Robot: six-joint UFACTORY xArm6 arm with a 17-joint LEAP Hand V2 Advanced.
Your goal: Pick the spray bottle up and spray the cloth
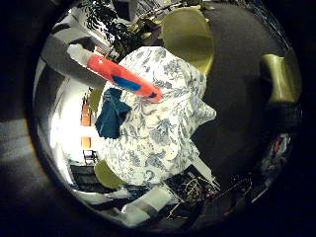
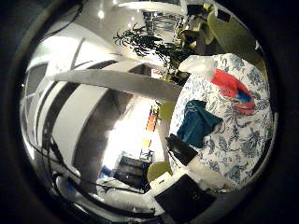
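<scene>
From the palm cameras I look down on a table covered by a white cloth with a blue floral print [image 1: 163,128], standing on dark flooring. 3 yellow-green chairs sit just beside it, 1 at the far edge [image 1: 190,34] and 2 at the left edge, and a further yellow-green seat [image 1: 281,76] stands well apart on the floor. Leafy plants [image 2: 149,42] show beyond the table. Nothing lies between the palm and the tabletop except the spray bottle itself and what looks like part of a finger. I cannot tell how the hand's fingers are set; only what looks like part of a finger is visible, in the thumb side view. The spray bottle [image 1: 123,78] is red-orange with a blue label patch and a white head, and it appears above the tablecloth, close to the palm. The teal cloth [image 1: 112,113] lies crumpled on the tablecloth near the table's edge, near the bottle.
</scene>
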